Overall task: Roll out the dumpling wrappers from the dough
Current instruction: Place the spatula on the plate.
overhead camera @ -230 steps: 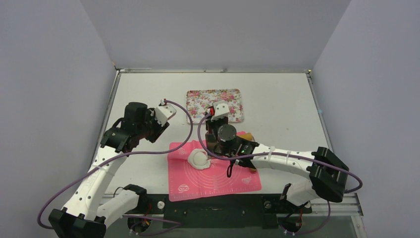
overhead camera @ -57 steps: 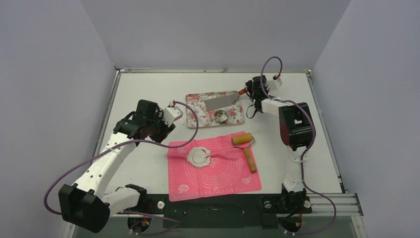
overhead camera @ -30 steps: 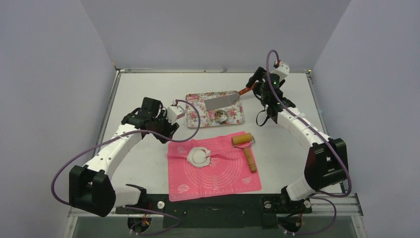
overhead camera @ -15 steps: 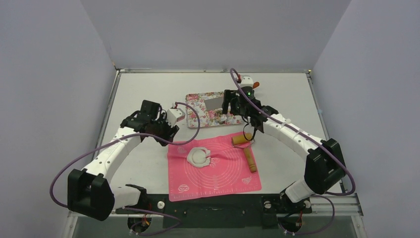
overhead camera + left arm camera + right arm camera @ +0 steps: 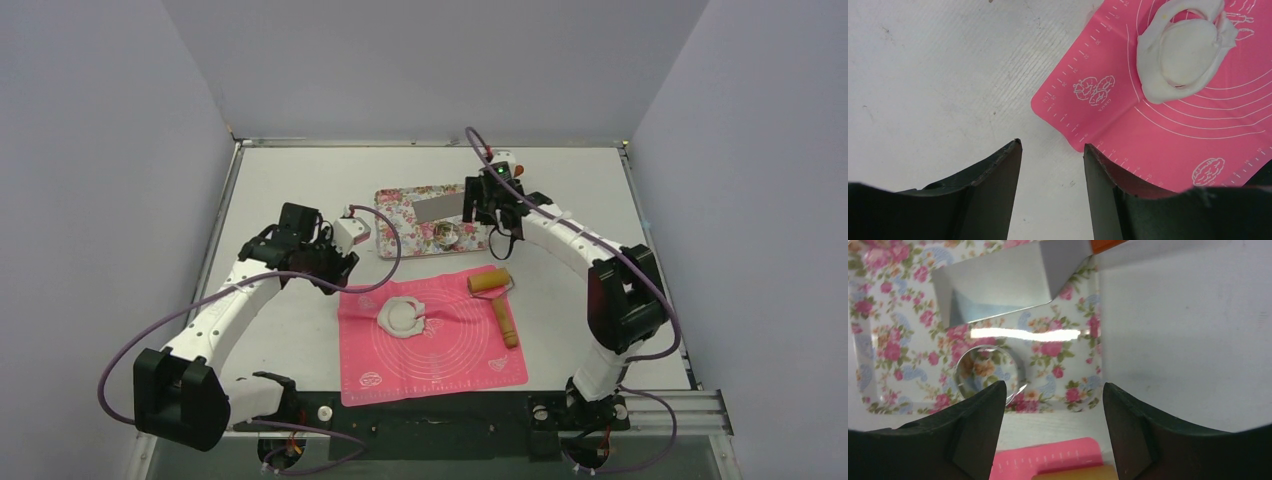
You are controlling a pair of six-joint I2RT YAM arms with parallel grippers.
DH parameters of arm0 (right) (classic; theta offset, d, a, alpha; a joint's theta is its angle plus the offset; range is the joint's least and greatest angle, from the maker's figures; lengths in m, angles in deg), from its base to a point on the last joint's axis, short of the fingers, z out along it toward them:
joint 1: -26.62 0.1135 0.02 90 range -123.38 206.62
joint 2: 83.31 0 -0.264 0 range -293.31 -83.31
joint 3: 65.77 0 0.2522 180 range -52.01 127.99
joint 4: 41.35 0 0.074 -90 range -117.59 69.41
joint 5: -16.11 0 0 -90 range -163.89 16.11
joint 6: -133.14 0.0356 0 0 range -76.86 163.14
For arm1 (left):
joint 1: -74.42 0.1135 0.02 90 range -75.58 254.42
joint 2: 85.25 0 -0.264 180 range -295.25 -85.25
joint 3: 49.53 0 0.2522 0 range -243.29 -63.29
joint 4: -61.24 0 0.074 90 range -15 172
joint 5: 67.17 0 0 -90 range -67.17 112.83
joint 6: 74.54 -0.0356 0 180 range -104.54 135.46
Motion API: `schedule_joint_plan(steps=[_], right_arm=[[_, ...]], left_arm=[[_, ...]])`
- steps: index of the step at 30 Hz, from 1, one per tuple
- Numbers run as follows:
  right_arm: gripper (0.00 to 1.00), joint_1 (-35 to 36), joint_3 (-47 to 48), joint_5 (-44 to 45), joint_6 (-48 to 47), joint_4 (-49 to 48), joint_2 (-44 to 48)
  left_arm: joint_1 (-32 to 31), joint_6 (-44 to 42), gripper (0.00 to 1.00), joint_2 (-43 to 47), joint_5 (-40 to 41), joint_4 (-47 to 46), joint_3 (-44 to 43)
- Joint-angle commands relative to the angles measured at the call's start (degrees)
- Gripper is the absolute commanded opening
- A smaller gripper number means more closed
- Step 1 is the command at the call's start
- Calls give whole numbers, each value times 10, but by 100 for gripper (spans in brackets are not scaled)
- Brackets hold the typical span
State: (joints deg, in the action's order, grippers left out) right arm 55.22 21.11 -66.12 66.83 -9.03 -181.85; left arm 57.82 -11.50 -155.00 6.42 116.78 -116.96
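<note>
Left gripper (image 5: pixel 1050 147) first: its jaws stand partly apart with nothing between them, and only bare table (image 5: pixel 300 180) shows in the gap. It hovers just off a corner of the pink mat (image 5: pixel 1173 140), on the mat's left side in the overhead view.

On that mat, towards its far left part, lies the dough (image 5: pixel 1148 75), a ragged white ring. Inside the ring lies the dumpling wrapper (image 5: pixel 1185 55), a neat flat round disc that touches the ring around most of its edge. Neither gripper touches either of them.

Over on the right side of the mat lies the rolling pin (image 5: pixel 500 305), its roller at the mat's far edge and its wooden handle pointing towards the arm bases.

The right gripper (image 5: pixel 1054 387) is well apart from the dough, reaching over the near right part of the flowered tray (image 5: pixel 898 340) beyond the mat. Its jaws are wide and hold nothing. Between and beyond its fingers the wrist camera shows the tray's near right corner and the table beside it.

On the tray a metal ring cutter (image 5: pixel 1020 375) lies flat, just beyond the left finger. Farther back rests a scraper (image 5: pixel 1003 280), its shiny blade on the tray and its orange handle running off the top edge of the wrist view.
</note>
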Motion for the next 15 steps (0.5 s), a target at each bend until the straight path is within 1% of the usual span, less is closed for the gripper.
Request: schedule_joint_plan(steps=[1, 2, 3, 4, 5, 6, 7, 9, 10, 11, 12, 13, 14, 15], right_arm=[[68, -84, 52, -26, 11, -5, -5], [71, -96, 60, -33, -24, -6, -7], [71, -100, 83, -48, -55, -4, -13], [72, -107, 96, -94, -126, 11, -17], [72, -110, 129, -118, -166, 23, -27], [73, -114, 145, -149, -243, 48, -32], [73, -117, 176, -159, -283, 59, -39], [76, -124, 205, -182, -451, 85, -49], [77, -133, 212, -192, -486, 95, -52], [78, -139, 231, -197, -554, 105, -65], [79, -149, 246, -210, -585, 144, -74], [79, -153, 283, -215, -637, 168, -96], [80, -160, 325, -221, -657, 219, -111], [80, -163, 350, -227, -685, 246, -139]], left_arm=[[7, 6, 47, 9, -4, -14, -1], [7, 6, 47, 9, -2, -14, -1], [8, 5, 47, 8, 1, -15, -1], [8, 4, 47, 7, 3, -16, -1], [8, 3, 47, 5, 4, -16, -1], [8, 1, 47, 4, 4, -16, 0], [8, 1, 47, 1, 4, -16, 0], [8, -1, 47, 1, 7, -14, -1], [8, -1, 47, 1, 10, -14, -1], [9, -1, 47, 2, 11, -14, 0], [10, -2, 47, 3, 12, -14, 0], [12, -2, 47, 3, 13, -14, 1], [13, -3, 47, 2, 13, -14, 2], [15, -3, 47, 1, 13, -14, 1]])
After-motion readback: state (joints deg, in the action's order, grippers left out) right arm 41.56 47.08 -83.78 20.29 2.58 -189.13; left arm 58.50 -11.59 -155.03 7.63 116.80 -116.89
